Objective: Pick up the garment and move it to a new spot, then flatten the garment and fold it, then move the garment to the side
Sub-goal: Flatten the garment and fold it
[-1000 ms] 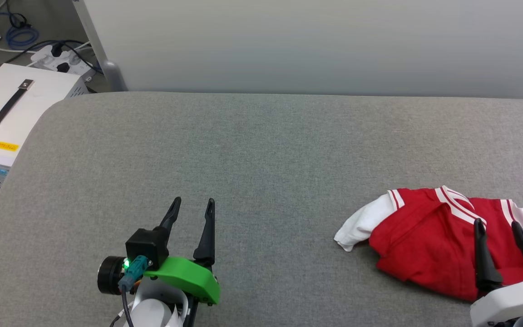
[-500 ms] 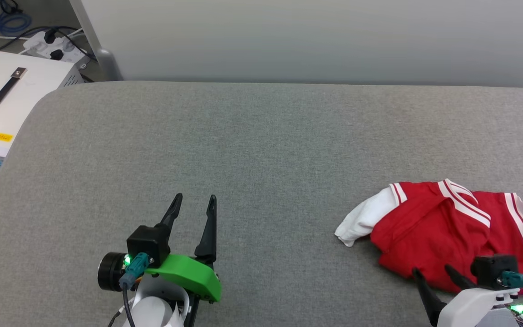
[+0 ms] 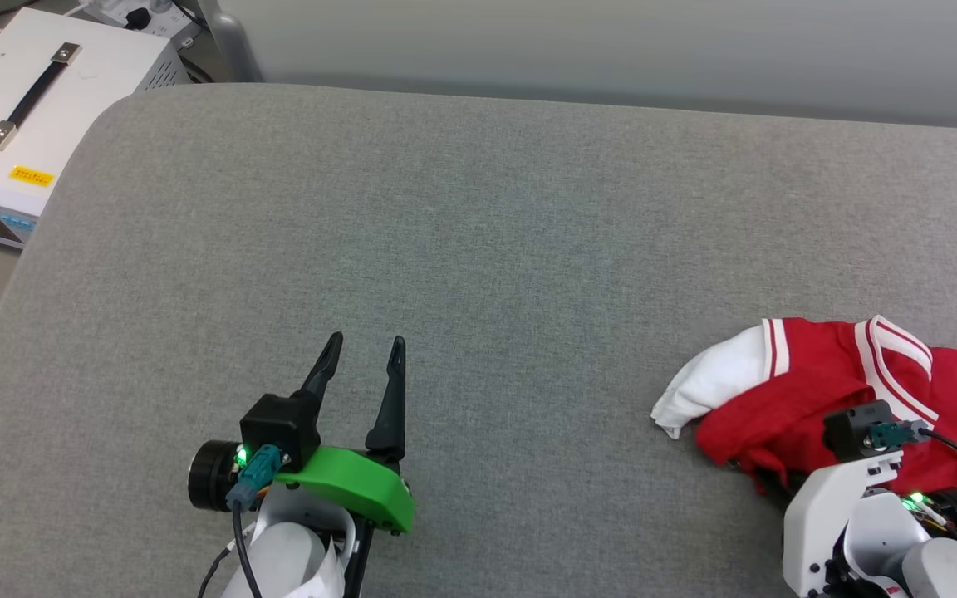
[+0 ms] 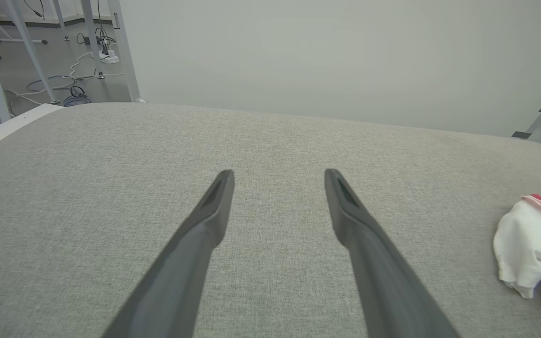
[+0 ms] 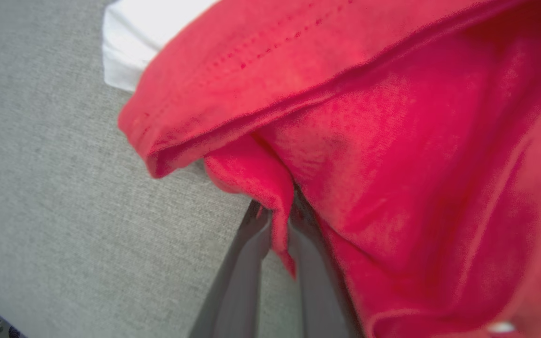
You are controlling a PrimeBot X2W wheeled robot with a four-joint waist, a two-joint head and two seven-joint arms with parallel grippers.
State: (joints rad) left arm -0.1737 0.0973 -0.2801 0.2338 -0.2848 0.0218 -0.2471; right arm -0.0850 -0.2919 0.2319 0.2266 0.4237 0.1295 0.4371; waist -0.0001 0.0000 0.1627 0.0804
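Note:
The garment [image 3: 811,386], a bright red shirt with a white red-striped cuff and collar, lies crumpled at the right of the grey padded table [image 3: 478,249]. My right gripper [image 3: 777,483] is at its near left hem, fingertips tucked under the fabric. In the right wrist view the right gripper [image 5: 277,211] is shut on a fold of the red garment [image 5: 392,141]. My left gripper [image 3: 364,340] hovers open over bare table at the lower left, well away from the shirt. The left wrist view shows the left gripper [image 4: 278,174] wide open, with the garment's white sleeve [image 4: 529,244] at far right.
A white box with a black handle [image 3: 22,108] stands on the floor past the table's rounded left corner, with a power strip [image 3: 138,12] behind it. A pale wall [image 3: 611,41] runs along the table's far edge. Table legs and cables [image 4: 78,89] show at the far left.
The head camera has tilted and shifted. My right gripper has turned, dropped to the garment's near left hem and closed on it, bunching the fabric. The left arm has kept still.

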